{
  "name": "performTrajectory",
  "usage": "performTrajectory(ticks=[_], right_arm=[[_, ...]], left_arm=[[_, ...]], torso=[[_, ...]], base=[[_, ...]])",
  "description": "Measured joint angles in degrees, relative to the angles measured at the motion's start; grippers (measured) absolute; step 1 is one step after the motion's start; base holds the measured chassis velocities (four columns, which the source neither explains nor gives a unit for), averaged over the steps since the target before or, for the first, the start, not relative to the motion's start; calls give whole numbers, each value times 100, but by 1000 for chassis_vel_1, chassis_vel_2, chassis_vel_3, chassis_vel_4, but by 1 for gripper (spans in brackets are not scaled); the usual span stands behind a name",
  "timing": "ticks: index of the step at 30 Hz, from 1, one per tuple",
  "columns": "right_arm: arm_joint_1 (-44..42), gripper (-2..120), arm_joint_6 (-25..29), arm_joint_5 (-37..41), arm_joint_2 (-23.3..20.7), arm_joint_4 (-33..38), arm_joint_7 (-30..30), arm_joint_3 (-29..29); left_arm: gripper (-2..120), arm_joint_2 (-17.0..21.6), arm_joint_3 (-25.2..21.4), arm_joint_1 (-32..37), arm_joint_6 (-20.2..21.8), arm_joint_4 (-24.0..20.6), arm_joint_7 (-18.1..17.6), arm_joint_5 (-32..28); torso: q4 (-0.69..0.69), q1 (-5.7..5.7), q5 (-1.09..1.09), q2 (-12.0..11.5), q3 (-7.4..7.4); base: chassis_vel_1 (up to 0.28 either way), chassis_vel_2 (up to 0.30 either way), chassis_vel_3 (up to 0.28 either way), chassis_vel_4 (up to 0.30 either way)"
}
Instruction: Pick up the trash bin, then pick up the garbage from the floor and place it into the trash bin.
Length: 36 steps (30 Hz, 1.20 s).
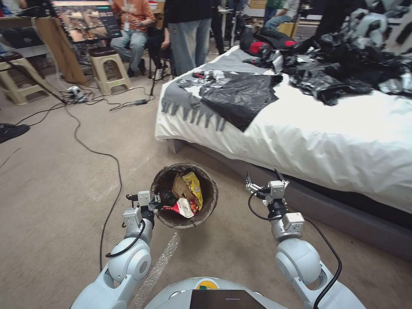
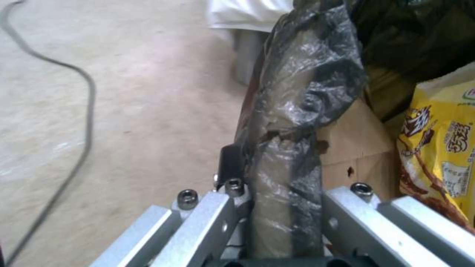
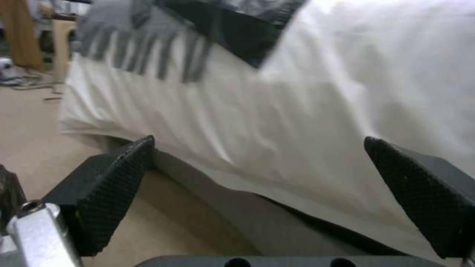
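Trash bin (image 1: 185,216) is hanging off the left gripper (image 1: 158,201), which is pinching the bag-lined rim on the robot's near-left side; in the left wrist view the fingers are clamping the rim wall (image 2: 282,155) between them. Garbage is sitting inside the bin: a yellow snack wrapper (image 1: 194,188), a brown paper bag (image 1: 179,185) and a red-and-white wrapper (image 1: 182,208). The right gripper (image 1: 262,180) is hovering beside the bed (image 1: 326,128), jaws spread wide and holding nothing, its textured pads (image 3: 106,193) facing the white sheet.

As a judgement, the main risk is lying in that one-sided grip: the liner is slick, so the rim may be sliding out of the fingers, or the bin may be tilting and spilling its wrappers onto the carpet. A black cable (image 1: 101,171) is trailing across the floor near the left arm and could be snagging the base if the robot drives
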Motion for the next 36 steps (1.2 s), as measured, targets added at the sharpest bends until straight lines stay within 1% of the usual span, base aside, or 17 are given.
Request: performTrajectory(ticks=[11, 20, 26, 27, 36], right_arm=[[62, 100, -8, 3, 51, -14, 16, -42], [89, 100, -24, 6, 97, -50, 41, -97], [141, 100, -47, 27, 102, -83, 60, -123], [150, 100, -49, 29, 110, -93, 62, -127], [184, 100, -75, 44, 137, -122, 86, -156]], left_arm=[[3, -2, -35, 6, 0, -9, 2, 3], [3, -5, -67, 2, 1, -18, 5, 6], [3, -5, -79, -36, 4, 2, 5, -6], [3, -3, -78, -47, 5, 12, 6, -12], [3, 4, -77, -104, 10, 57, 7, -43]], torso=[[2, 0, 0, 0, 0], [-1, 0, 1, 0, 0], [2, 0, 0, 0, 0], [0, 0, 0, 0, 0], [0, 0, 0, 0, 0]], base=[[129, 122, 122, 131], [125, 127, 117, 119], [123, 130, 132, 121], [115, 121, 129, 120], [135, 128, 131, 124]])
